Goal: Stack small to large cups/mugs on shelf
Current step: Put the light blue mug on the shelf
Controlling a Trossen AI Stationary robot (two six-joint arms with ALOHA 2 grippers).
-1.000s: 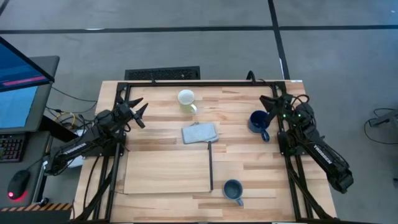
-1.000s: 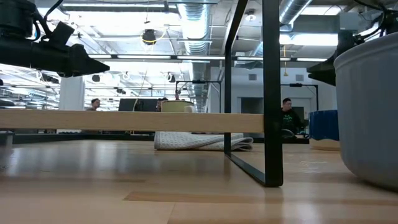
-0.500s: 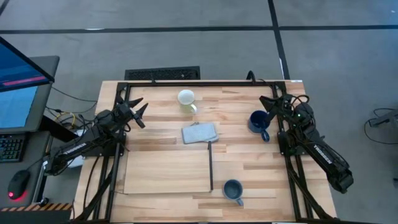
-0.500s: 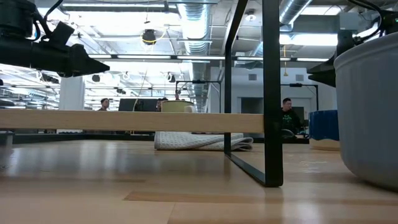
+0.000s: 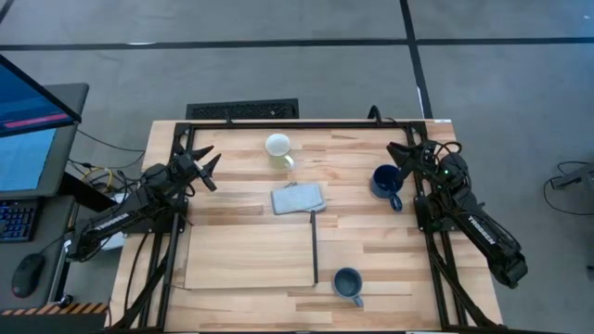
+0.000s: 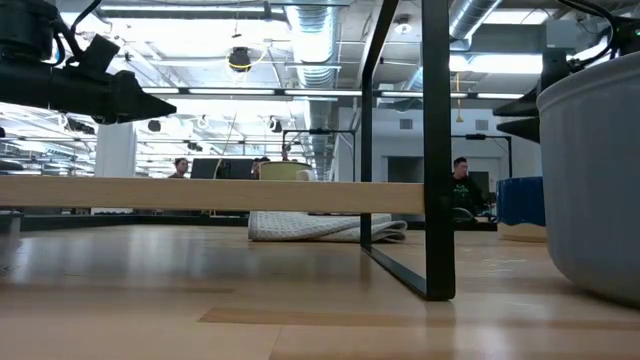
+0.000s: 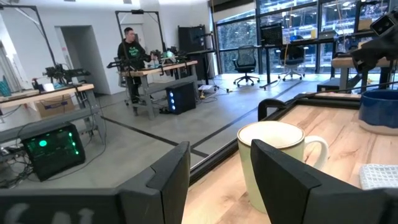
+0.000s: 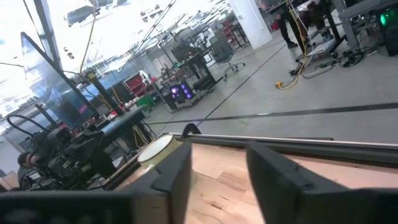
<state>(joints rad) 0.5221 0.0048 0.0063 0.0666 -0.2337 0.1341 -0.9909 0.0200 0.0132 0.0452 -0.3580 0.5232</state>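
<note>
The left tool (image 5: 206, 167) and right tool (image 5: 401, 153) both hang released, holding nothing. The white mug (image 5: 277, 147), navy mug (image 5: 385, 181) and grey mug (image 5: 347, 283) stand on the desk (image 5: 362, 232), none on the shelf (image 5: 251, 255). The low view crops the grey mug (image 6: 592, 180).

"Where does the high view sit?"
"Straight above, far enough to take in the whole striped wooden bench (image 5: 371, 232)."
"And the low one?"
"At bench-top height, looking level across, very near the small slate grey-blue mug (image 6: 592, 180)."
"The wrist views?"
"Each faces outward into the room. Both catch the cream-white handled mug (image 7: 273, 163) (image 8: 156, 149), seen from overhead too (image 5: 277, 147)."
</note>
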